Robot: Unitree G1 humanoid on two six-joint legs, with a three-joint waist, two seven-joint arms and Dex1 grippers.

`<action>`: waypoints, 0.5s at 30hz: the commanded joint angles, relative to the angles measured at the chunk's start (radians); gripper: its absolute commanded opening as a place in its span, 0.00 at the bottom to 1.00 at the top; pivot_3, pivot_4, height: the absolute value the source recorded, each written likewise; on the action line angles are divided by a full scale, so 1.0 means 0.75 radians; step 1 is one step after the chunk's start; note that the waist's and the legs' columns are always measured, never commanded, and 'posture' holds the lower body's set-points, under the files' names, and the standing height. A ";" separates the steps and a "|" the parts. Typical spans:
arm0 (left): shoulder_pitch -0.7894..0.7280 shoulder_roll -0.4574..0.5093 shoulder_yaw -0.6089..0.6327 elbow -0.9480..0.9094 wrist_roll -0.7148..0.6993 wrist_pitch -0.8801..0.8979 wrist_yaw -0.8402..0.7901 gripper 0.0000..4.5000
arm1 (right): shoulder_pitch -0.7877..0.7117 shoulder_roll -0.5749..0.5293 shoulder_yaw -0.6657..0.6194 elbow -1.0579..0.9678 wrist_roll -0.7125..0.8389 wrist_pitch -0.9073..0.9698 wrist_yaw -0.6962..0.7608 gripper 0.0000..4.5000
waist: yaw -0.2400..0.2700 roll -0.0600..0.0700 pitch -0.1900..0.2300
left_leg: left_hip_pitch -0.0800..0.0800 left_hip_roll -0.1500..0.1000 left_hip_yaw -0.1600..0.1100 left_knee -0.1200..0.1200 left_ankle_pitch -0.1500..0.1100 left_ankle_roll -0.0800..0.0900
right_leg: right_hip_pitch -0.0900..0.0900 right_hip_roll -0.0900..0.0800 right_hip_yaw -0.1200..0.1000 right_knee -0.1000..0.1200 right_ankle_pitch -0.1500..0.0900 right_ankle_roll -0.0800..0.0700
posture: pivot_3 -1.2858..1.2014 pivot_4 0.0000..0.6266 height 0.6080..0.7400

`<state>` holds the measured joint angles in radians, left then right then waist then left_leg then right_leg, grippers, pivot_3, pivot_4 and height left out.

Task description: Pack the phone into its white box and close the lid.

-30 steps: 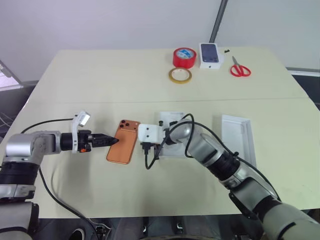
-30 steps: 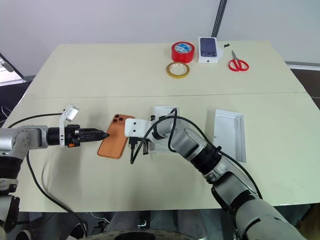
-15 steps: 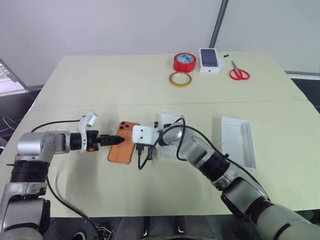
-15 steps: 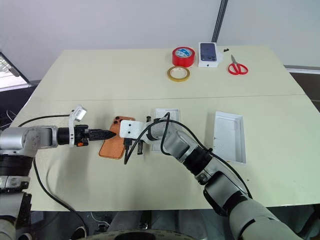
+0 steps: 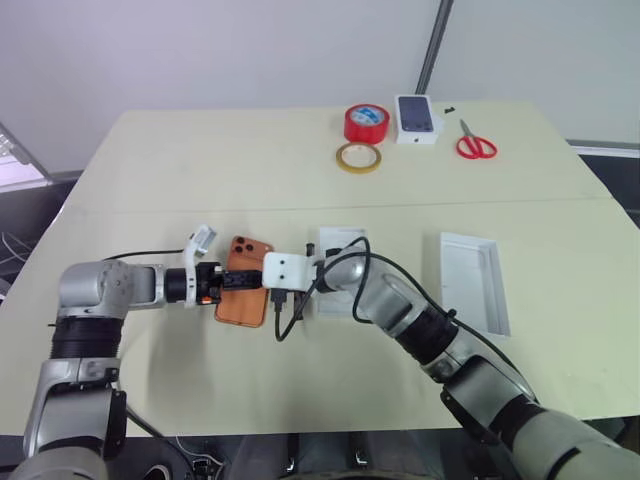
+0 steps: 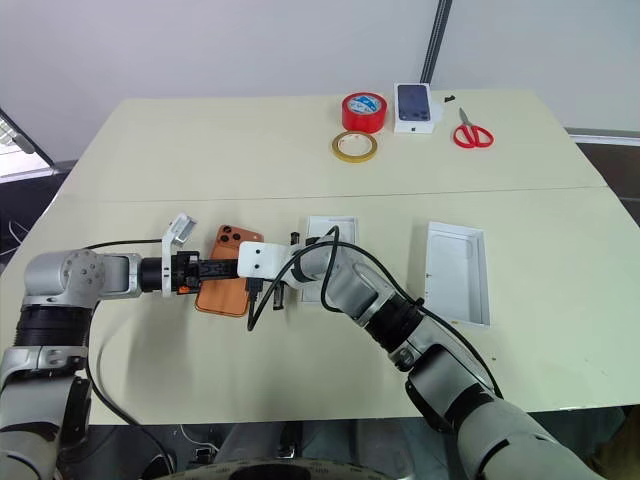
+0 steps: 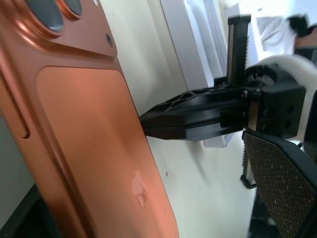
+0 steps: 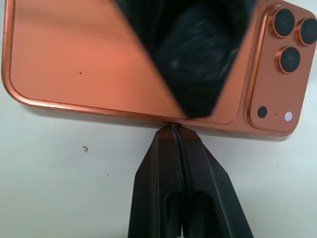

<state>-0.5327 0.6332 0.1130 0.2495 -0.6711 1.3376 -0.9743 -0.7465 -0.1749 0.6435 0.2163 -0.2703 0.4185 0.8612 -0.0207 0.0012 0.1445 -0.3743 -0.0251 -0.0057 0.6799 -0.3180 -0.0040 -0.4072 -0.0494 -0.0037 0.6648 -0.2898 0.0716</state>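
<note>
The orange phone (image 5: 243,292) lies flat on the table, back up, camera cluster at its far end. My left gripper (image 5: 240,281) reaches in from the left, low over the phone, open; one textured finger pad (image 7: 280,188) stands well off the phone (image 7: 94,148). My right gripper (image 8: 173,130) is shut, its tips pressed together against the phone's right long edge (image 8: 99,59). The white box (image 5: 336,240) lies just right of the phone, mostly hidden behind my right arm. The lid (image 5: 475,283) lies hollow side up farther right.
At the table's far side are a red tape roll (image 5: 368,120), a yellow tape ring (image 5: 359,156), a small white box with a phone picture (image 5: 419,118) and red scissors (image 5: 475,142). Black cables hang from my right wrist (image 5: 290,310).
My left gripper has slid right from the phone's left edge to over the phone, and its wrist has rolled. The right gripper stays at the phone's right edge.
</note>
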 commanded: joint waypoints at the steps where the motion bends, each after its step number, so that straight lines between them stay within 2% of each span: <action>1: 0.016 0.056 0.059 0.045 -0.017 -0.001 -0.001 1.00 | 0.013 -0.011 0.001 0.013 -0.021 0.002 -0.004 0.01 | -0.003 -0.001 0.000 | 0.000 0.000 0.000 0.000 0.000 0.000 | 0.000 0.000 0.000 0.000 0.000 0.000 | 0.52 0.24 1.00; 7: 0.026 0.077 0.096 0.120 -0.036 -0.012 -0.003 1.00 | 0.025 -0.012 0.004 -0.001 -0.022 0.003 -0.002 0.01 | -0.007 -0.001 0.001 | -0.001 0.000 0.000 -0.001 0.000 0.000 | -0.001 0.000 0.000 0.000 0.000 0.000 | 0.52 0.24 1.00; 8: 0.029 0.078 0.094 0.122 -0.040 -0.012 -0.008 0.88 | 0.024 -0.009 0.005 -0.002 -0.021 0.005 -0.001 0.00 | -0.008 -0.001 0.001 | -0.001 0.000 0.000 -0.001 0.000 0.000 | -0.001 0.000 0.000 0.000 0.000 0.000 | 0.52 0.24 1.00; 11: 0.045 0.079 0.085 0.114 -0.057 0.002 -0.026 0.62 | 0.023 -0.009 0.007 -0.005 -0.023 -0.002 0.002 0.00 | -0.012 -0.002 0.002 | -0.002 0.000 0.000 -0.001 0.000 0.000 | -0.002 0.000 0.000 0.000 0.000 0.000 | 0.52 0.24 1.00; 15: 0.060 0.069 0.090 0.134 -0.056 0.001 -0.018 0.62 | 0.025 -0.009 0.003 -0.005 -0.024 0.003 -0.005 0.00 | -0.018 -0.002 0.002 | -0.002 0.000 0.000 -0.002 0.000 0.000 | -0.002 -0.001 0.000 -0.001 0.000 0.000 | 0.52 0.24 1.00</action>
<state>-0.4921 0.6742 0.1726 0.3488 -0.7083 1.3400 -0.9887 -0.7362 -0.1761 0.6426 0.2065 -0.2709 0.4074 0.8593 -0.0341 -0.0006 0.1460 -0.3758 -0.0251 -0.0058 0.6787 -0.3181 -0.0041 -0.4086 -0.0500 -0.0036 0.6643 -0.2898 0.0715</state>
